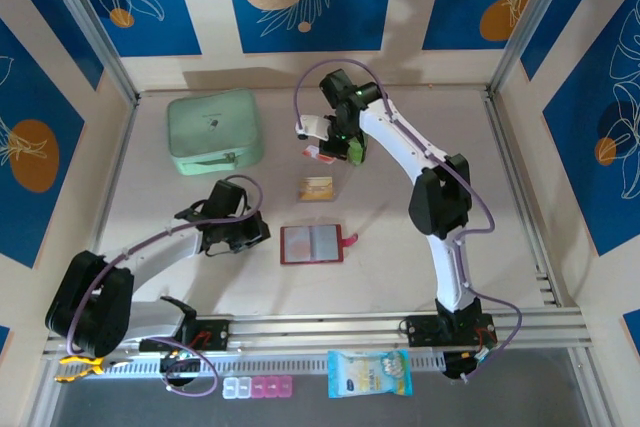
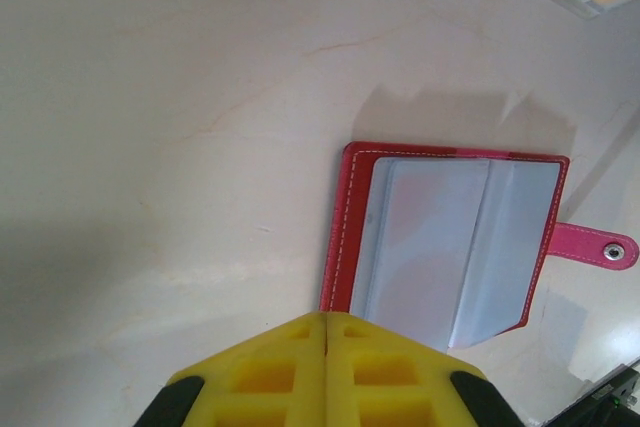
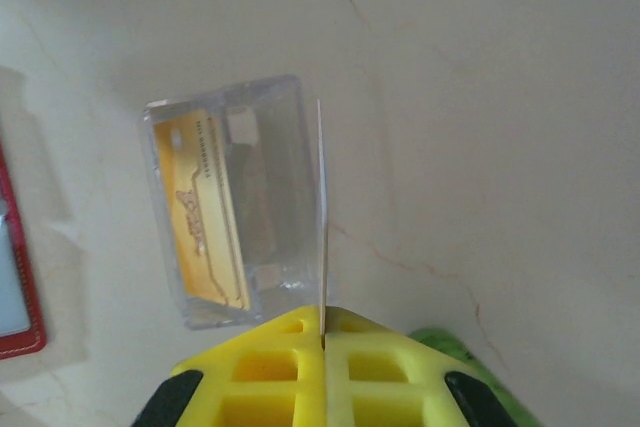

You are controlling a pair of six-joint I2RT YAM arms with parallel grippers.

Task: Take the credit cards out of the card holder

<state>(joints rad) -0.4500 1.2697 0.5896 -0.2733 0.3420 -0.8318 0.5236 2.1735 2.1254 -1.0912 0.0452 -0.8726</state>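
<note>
We see the holder [image 1: 312, 244] lying open, its sleeves looking empty, with the left gripper [image 2: 327, 322] pressed shut on nothing just beside it. Farther back sits the clear box [image 3: 270, 127] with one card [image 3: 205, 212] inside, and the right gripper [image 3: 323, 322] pinches a second card [image 3: 321, 187] edge-on by the box wall. So slim a grip may let that card twist, strike the wall and fall outside.

Two credit cards [image 3: 205, 212] (one edge-on), one card holder [image 1: 312, 244], one green case [image 1: 214, 131].
</note>
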